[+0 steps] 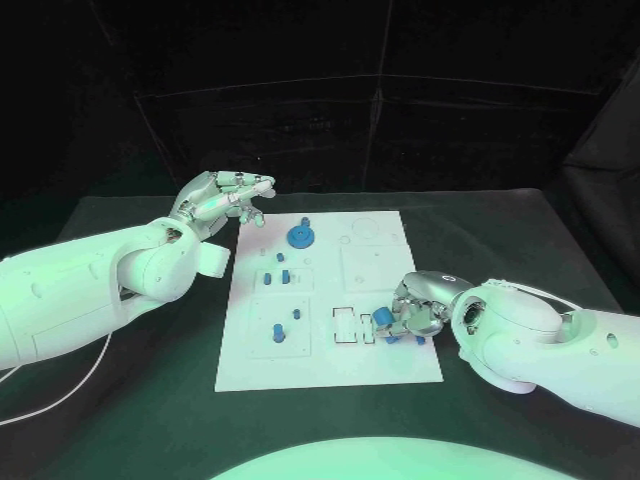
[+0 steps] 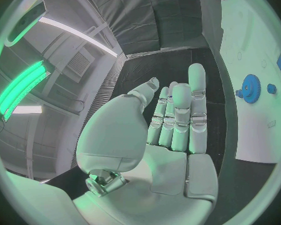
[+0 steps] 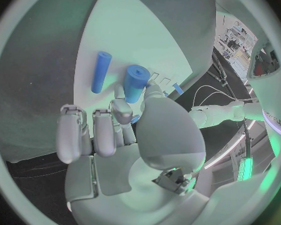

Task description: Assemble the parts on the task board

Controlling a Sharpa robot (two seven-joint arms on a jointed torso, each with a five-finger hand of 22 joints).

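Where recesses open, parts in task board

1. The bench in front of me is black and fills the lower half of the frame, its far edge running across just above the middle.
2. The task board, a white plate, lies flat on the bench at the centre of the frame, its long sides running from the near edge toward the far one.
3. A thin white cable lies on the bench at the lower left of the frame, curving out toward the left edge.
4. Bare black bench shows left, right, beyond and on the near side of the board.
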